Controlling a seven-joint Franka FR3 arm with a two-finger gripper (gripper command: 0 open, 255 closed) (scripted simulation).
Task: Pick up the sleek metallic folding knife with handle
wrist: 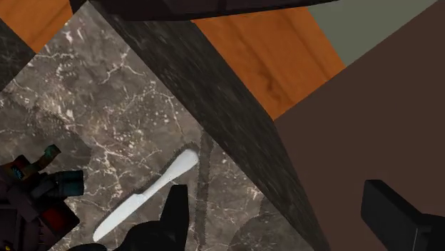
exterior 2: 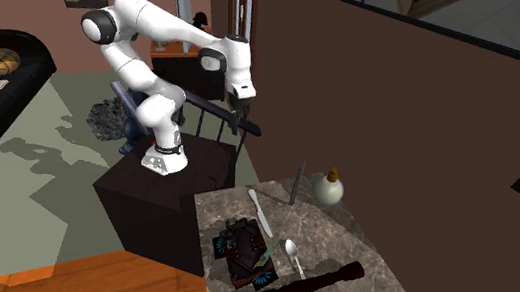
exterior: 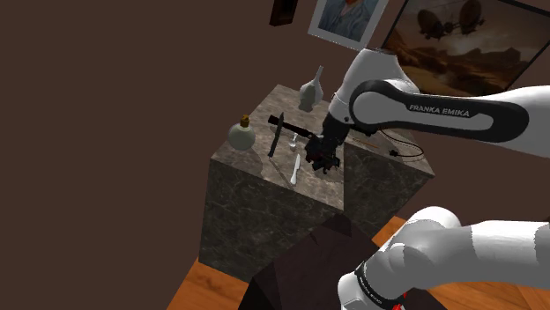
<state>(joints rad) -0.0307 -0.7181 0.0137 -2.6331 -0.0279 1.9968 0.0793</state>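
The folding knife (exterior: 276, 138) is a thin dark grey strip standing upright on the marble-topped block (exterior: 264, 167), beside a round bottle. From the second exterior view the knife (exterior 2: 296, 184) rises near the block's far edge. My gripper (exterior 2: 241, 121) hangs open, well above the block's corner nearest the stand and apart from the knife. In the shoulder view the gripper (exterior: 319, 148) is over the block's middle. Looking down from the wrist, the gripper (wrist: 277, 203) has its fingers wide apart with nothing between them; a thin dark strip (wrist: 203, 182) by the left finger looks like the knife.
A white utensil (wrist: 146, 196) lies flat beside the knife. A multicoloured dark toy (exterior 2: 246, 249), a spoon (exterior 2: 294, 258) and a long dark rod (exterior 2: 307, 286) share the top. The round bottle (exterior: 241, 134) and a grey vase (exterior: 309, 91) stand near the brown wall.
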